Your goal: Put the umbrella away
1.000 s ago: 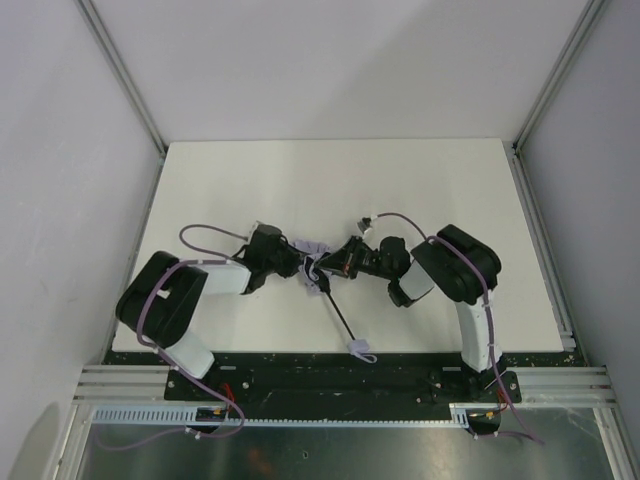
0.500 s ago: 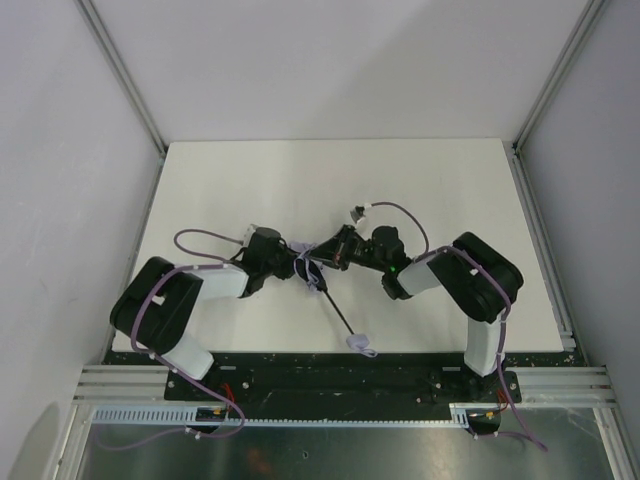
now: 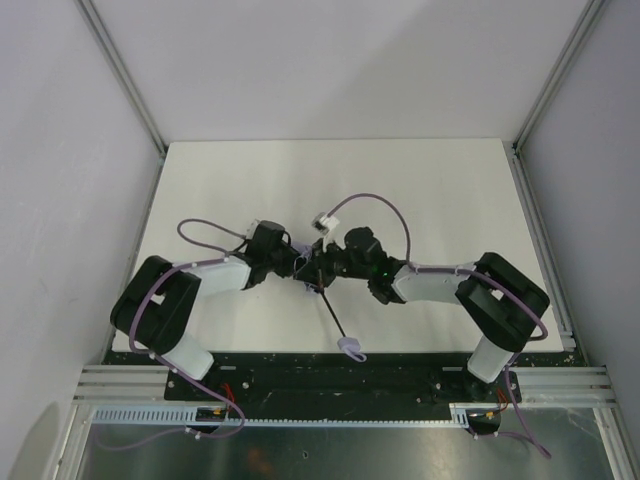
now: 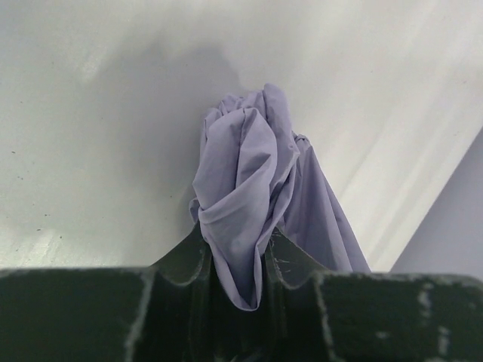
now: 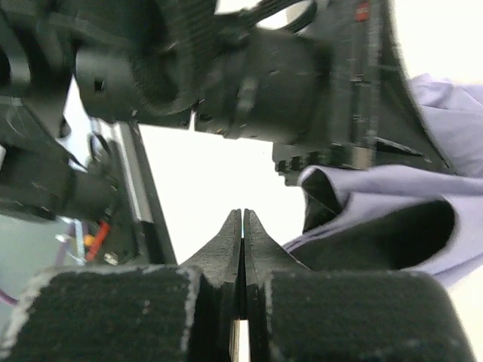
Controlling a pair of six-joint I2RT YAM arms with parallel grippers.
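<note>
Pale lavender-grey fabric folding umbrella (image 3: 336, 316) lying on a white worktop (image 3: 250, 180).
Our left hand (image 4: 238, 245) grasps its bunched canopy (image 4: 245, 173), we judge to gather it; our right hand (image 5: 243, 226), beside the umbrella, is clenched on nothing.

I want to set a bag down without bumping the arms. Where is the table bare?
The far half of the table, from the back edge down to both arms, is bare. A smaller patch lies near the front edge between the handle and the right arm. The centre is crowded: the left gripper and right gripper meet at the umbrella.
</note>
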